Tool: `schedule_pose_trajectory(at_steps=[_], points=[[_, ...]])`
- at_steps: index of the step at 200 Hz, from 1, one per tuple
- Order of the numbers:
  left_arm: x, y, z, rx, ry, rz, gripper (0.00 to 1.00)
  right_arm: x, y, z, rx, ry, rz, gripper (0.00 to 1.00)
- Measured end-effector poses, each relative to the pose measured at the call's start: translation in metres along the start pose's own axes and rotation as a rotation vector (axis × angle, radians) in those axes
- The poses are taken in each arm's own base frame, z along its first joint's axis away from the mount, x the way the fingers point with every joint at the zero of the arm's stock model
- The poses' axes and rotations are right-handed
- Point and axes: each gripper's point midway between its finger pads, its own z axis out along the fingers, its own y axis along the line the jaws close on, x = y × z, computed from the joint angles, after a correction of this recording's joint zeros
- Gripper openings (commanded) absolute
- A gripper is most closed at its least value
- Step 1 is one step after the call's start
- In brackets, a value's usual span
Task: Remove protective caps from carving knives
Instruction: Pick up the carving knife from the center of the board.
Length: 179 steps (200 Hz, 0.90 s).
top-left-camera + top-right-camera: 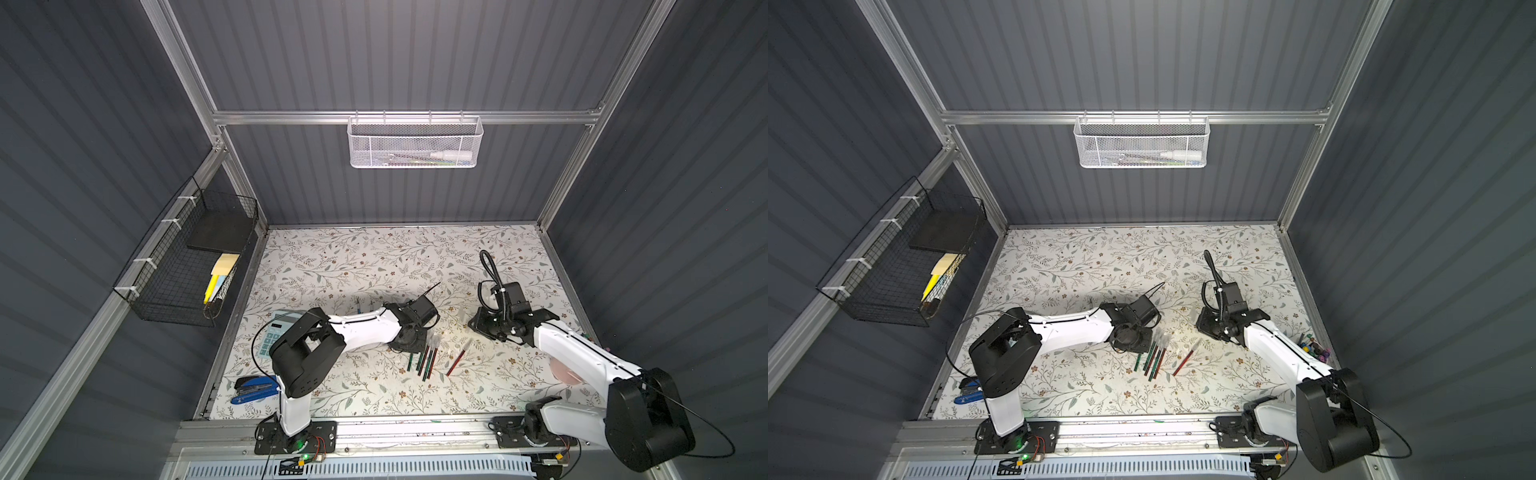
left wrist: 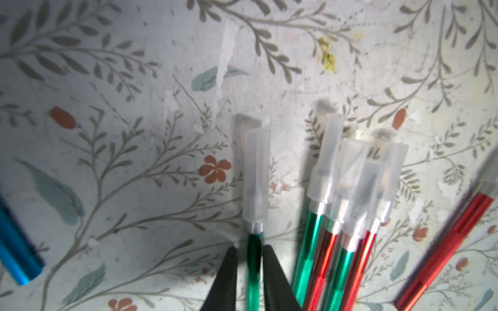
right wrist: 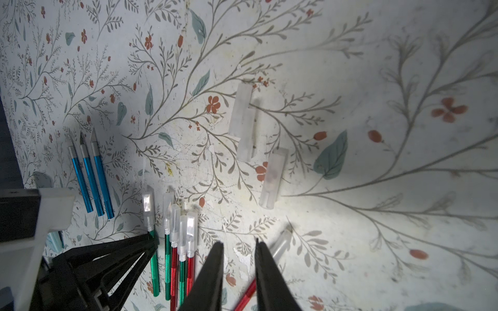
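Straddling the handle of a capped green carving knife (image 2: 253, 285), the left gripper (image 2: 249, 248) is nearly closed; grip uncertain.

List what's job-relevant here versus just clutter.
Job:
- green knife between the left gripper jaws
- four capped green and red knives beside it
- lone capped red knife
- three uncapped blue knives
- three loose caps

Clutter:
- calculator
- stapler
- white mesh basket
- black wire basket

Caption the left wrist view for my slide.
Left fingers flank a green knife, its cap on, beside four capped knives.
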Motion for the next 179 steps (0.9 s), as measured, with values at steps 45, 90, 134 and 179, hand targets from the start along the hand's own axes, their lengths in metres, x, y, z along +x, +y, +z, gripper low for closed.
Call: schedule_pose_trajectory(at_steps=[45, 90, 134, 179], points=[[0.000, 0.003, 0.001, -0.013, -0.003, 0.000, 0.18, 0.000, 0.000, 0.000, 0.000, 0.000, 0.000, 0.25], [0.000, 0.002, 0.001, -0.015, -0.004, 0.001, 0.09, -0.002, 0.002, -0.001, -0.004, -0.005, -0.002, 0.24], [-0.001, 0.002, 0.000, -0.018, -0.002, 0.013, 0.00, -0.005, 0.005, -0.002, -0.009, -0.011, -0.004, 0.24], [-0.005, -0.003, -0.010, -0.004, -0.006, 0.085, 0.00, -0.015, 0.018, -0.008, -0.048, -0.028, -0.013, 0.25]])
